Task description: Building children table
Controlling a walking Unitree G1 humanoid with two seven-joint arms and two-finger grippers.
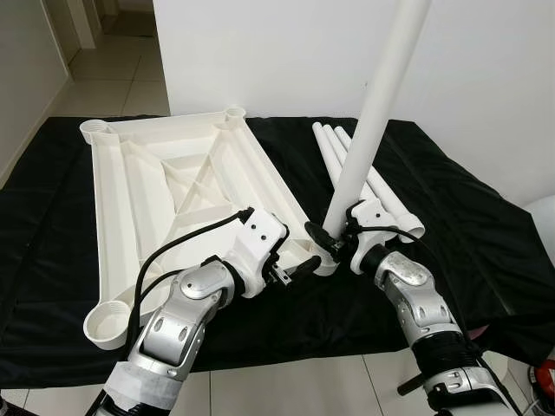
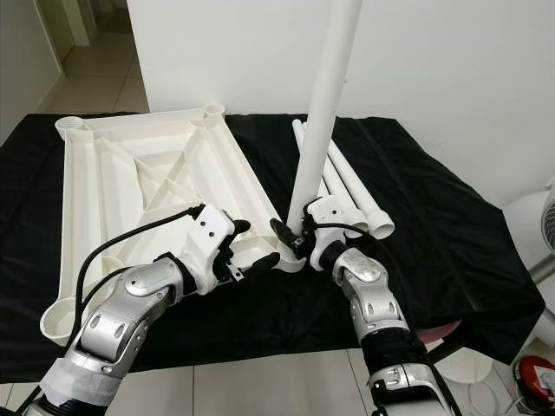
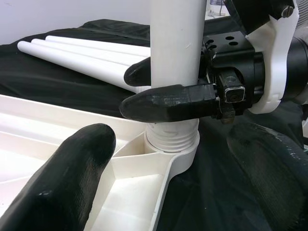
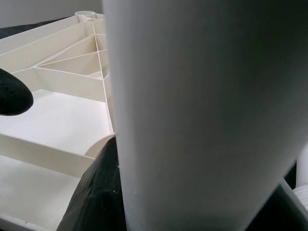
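Legs: one upright (image 1: 375, 108), three flat (image 1: 368, 178).

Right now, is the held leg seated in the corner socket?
Partly in: the white leg stands upright in the socket, threads still exposed.

Before me, a black cloth (image 1: 451, 217) covers the low counter, its front edge hanging toward the pale tiled floor (image 1: 295, 381). On the cloth lies the white tabletop (image 1: 173, 182), turned underside up so its ribs and corner sockets show. Just beside it, toward my right, the loose white legs (image 1: 386, 195) lie side by side on the cloth, touching one another. One leg (image 1: 373, 121) stands upright at the tabletop's near right corner socket.
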